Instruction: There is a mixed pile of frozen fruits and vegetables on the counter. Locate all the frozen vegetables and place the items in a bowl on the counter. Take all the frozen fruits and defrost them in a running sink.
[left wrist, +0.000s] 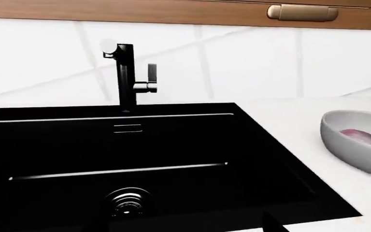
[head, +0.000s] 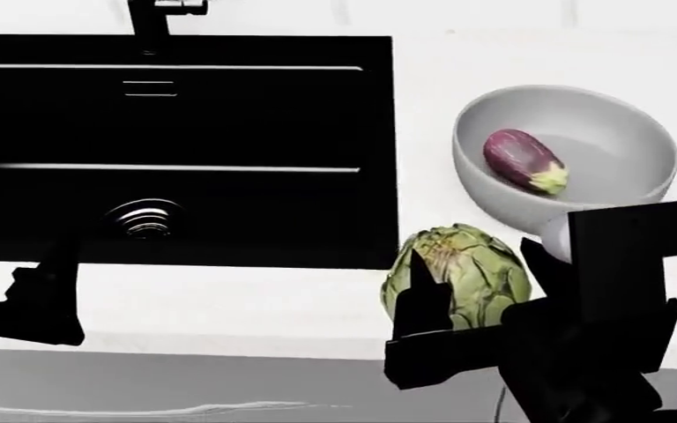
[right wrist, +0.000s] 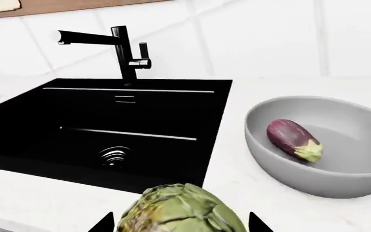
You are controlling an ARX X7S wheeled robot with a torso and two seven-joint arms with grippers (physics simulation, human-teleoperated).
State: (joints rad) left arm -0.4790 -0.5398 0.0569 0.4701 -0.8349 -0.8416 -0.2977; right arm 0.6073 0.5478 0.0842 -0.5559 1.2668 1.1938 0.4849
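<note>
Black basin of the sink [head: 256, 211] fills the head view from 9 to 12 o'clock, ribbed metal drain [head: 145, 218] low in it, faucet [right wrist: 118, 48] at the back edge with its spout swung out over the basin side. I see no fruit in the basin. Grey bowl [head: 633, 132] sits on the white counter [head: 256, 308] at about 2 o'clock, just beside the sink's right edge, with the eggplant [head: 524, 160] lying inside it, stem cap pointing toward me. Artichoke [head: 462, 269] is held in my right gripper above the counter at about 5 o'clock, near the bowl and just off the sink's front right corner. My right gripper [head: 479, 282] is spread wide around the artichoke, one finger [head: 421, 295] on each flank. Left gripper [head: 33, 304] is at 8 o'clock over the front counter edge; I can't tell how its jaws stand. Small brown object at the far left counter in the right wrist view, too small to identify.
</note>
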